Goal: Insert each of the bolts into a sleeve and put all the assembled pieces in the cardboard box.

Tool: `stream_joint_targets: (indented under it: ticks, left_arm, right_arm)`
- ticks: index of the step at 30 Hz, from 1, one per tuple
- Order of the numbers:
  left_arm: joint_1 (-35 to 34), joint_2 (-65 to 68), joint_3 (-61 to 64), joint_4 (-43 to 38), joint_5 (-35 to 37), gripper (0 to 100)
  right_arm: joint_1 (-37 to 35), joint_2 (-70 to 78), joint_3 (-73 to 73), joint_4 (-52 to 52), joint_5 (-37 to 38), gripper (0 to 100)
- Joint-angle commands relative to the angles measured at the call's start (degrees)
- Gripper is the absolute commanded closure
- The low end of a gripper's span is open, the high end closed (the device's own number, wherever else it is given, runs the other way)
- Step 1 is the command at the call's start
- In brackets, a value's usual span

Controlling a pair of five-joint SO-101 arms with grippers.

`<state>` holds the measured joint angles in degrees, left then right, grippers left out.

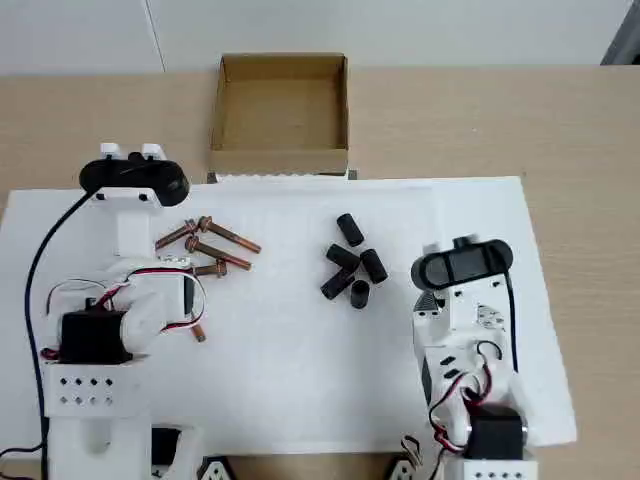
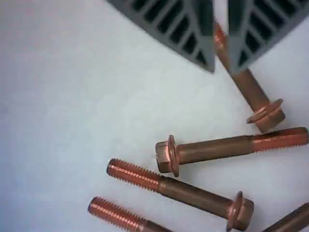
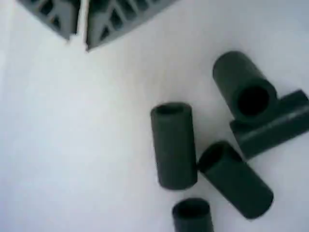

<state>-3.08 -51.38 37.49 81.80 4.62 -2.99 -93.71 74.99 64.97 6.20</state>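
Observation:
Several copper bolts (image 1: 207, 243) lie loose on the white sheet at the left, and one more bolt (image 1: 198, 332) lies beside my left arm (image 1: 130, 310). My left gripper (image 2: 221, 70) hangs just over a bolt (image 2: 251, 92), its fingers almost together, holding nothing. Other bolts (image 2: 212, 150) lie beyond it. Several black sleeves (image 1: 352, 265) lie clustered mid-sheet. My right gripper (image 3: 80, 42) is shut and empty, off to the side of the sleeves (image 3: 174, 145). The open cardboard box (image 1: 283, 110) stands at the back with nothing in it.
A white sheet (image 1: 300, 370) covers the wooden table (image 1: 560, 120). Both arms reach out over the sheet, the right arm (image 1: 462, 340) just right of the sleeves. Bare sheet lies between the bolts and the sleeves.

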Motion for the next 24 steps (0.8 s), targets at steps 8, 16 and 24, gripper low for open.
stream_joint_targets:
  ticks: [8, 16, 24]
  left_arm:
    - [-1.93, 0.18, -2.33, -0.35, -0.70, 99]
    - [-10.64, 1.93, 3.91, -5.71, -15.47, 99]
    - [-14.86, 11.69, 4.35, -5.80, -18.11, 89]
  right_arm:
    - [-1.98, 38.20, -31.03, 9.36, -0.09, 99.5]
    - [-2.33, 62.11, -52.22, 12.09, 0.00, 99.5]
    - [-7.69, 80.22, -68.04, 17.45, 11.25, 99.4]
